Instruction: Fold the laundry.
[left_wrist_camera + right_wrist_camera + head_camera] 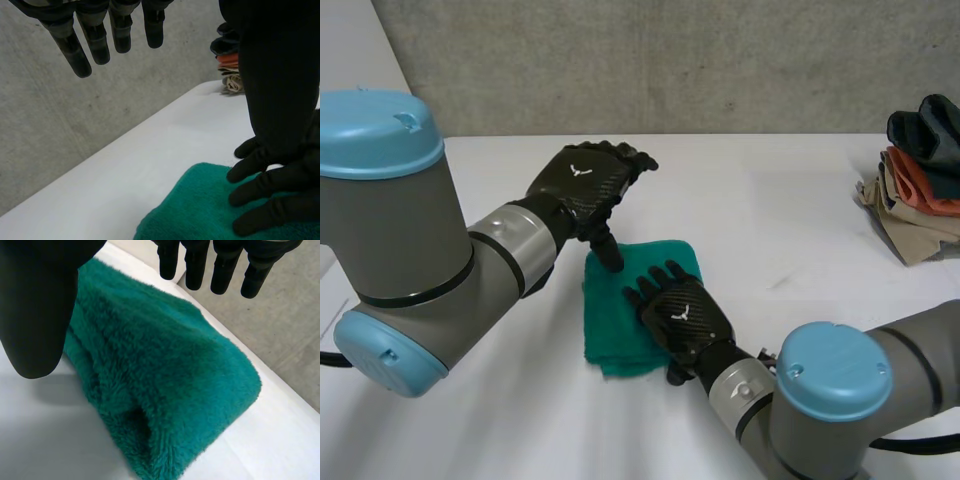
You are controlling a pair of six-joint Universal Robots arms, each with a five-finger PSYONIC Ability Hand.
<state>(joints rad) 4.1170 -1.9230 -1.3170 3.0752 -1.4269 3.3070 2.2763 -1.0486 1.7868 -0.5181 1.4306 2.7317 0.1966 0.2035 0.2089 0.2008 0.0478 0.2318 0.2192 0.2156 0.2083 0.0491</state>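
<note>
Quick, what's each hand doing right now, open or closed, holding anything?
Left hand: open, fingers straight, holding nothing, over the green towel.
Right hand: open, lying flat on the towel.

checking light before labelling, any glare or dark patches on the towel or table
Head view: table evenly lit, no glare, towel plainly green. Right wrist view: a dark hollow in the towel's folded end. Left wrist view: right hand on the towel reads as flat black.
</note>
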